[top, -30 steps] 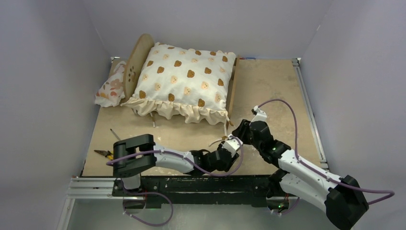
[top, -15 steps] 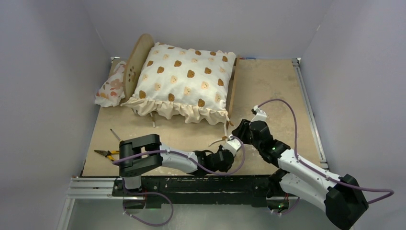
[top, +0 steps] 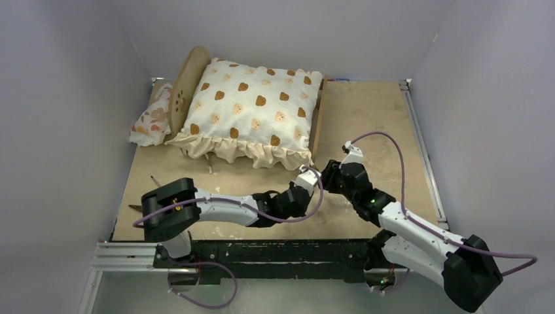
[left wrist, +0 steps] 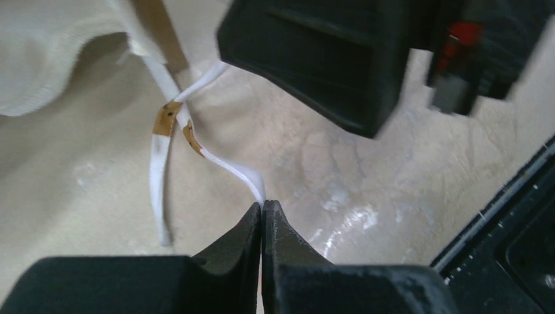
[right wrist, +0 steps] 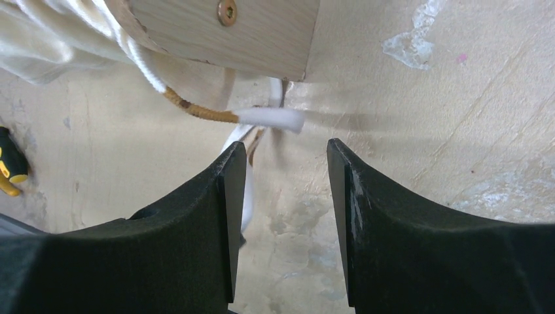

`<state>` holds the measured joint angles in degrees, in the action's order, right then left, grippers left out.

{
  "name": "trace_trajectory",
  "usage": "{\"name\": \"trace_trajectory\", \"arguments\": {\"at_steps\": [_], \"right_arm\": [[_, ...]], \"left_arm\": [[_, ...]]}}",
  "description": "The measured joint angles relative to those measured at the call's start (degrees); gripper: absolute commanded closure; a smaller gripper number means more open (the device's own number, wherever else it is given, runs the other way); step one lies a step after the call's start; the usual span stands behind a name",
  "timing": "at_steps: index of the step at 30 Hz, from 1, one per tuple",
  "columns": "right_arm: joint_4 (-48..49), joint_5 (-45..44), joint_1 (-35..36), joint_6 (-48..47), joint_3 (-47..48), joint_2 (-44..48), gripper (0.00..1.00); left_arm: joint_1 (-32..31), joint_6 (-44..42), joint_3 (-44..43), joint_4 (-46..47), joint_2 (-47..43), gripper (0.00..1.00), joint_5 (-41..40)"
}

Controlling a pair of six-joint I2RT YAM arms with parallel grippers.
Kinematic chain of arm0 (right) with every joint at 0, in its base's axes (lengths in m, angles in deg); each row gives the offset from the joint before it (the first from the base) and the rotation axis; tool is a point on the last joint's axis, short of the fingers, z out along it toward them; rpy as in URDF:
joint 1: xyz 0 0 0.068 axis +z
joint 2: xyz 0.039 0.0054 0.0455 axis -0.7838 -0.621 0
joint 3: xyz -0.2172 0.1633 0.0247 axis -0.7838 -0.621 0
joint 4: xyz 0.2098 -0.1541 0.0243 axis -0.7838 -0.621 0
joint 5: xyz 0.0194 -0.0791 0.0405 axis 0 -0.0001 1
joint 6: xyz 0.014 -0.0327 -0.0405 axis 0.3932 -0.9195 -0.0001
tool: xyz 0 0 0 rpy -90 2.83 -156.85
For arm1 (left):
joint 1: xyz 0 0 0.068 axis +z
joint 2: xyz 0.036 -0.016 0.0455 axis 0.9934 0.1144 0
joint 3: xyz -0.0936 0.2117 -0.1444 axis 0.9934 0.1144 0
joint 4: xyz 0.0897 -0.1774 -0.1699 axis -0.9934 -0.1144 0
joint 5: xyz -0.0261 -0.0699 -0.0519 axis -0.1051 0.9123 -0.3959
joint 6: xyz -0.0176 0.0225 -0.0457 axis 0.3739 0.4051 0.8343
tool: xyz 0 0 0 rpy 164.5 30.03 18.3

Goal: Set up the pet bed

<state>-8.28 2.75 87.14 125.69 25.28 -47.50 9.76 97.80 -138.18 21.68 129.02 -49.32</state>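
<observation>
Pet bed: I see the pet bed (top: 185,78) at the far left of the table (top: 366,118), headboard toward the left wall, foot end pointing right.
Bed contents: one bear-print cushion (top: 252,111) fills the frame; its ruffle spills over the near rail.
Outside the bed: a floral pillow (top: 152,123) lies on the table behind the headboard, leaning against it, not in the frame.
Ties: thin white ties with brown bands trail from the cushion's near right corner down onto the table.
Left gripper: my left gripper (left wrist: 262,208) is clenched, fingers pressed together, with the end of one white tie (left wrist: 226,171) pinched at the very tips.
Right gripper: my right gripper (right wrist: 286,149) is released, jaws partly apart with nothing between them; it sits low just in front of the bed's wooden corner.
Second tie: another tie end (right wrist: 271,118) hangs just ahead of the right fingertips, not touching them.
Stray item: a yellow-and-black tool handle (right wrist: 8,171) at the left edge of the right wrist view.
</observation>
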Motion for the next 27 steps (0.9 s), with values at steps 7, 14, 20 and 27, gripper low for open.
{"name": "trace_trajectory", "arguments": {"at_steps": [7, 14, 20, 27], "right_arm": [[1.01, -0.07, -0.35, -0.98, 0.07, 1.11, 0.48], [0.94, -2.49, -0.59, -1.25, 0.09, 4.22, 0.46], [2.1, -4.68, -3.85, -1.27, 0.87, 2.64, 0.43], [7.93, -0.2, -8.72, -1.49, 1.6, -5.55, 0.33]], "left_arm": [[5.73, -1.01, 1.2, 1.9, -0.74, 1.0, 1.84], [7.82, -1.64, 1.2, 4.55, -0.74, 1.0, 3.17], [9.7, -1.51, 1.2, 6.73, -0.74, 1.0, 4.15], [10.82, -1.46, 1.2, 9.2, -0.74, 1.0, 4.94]]}}
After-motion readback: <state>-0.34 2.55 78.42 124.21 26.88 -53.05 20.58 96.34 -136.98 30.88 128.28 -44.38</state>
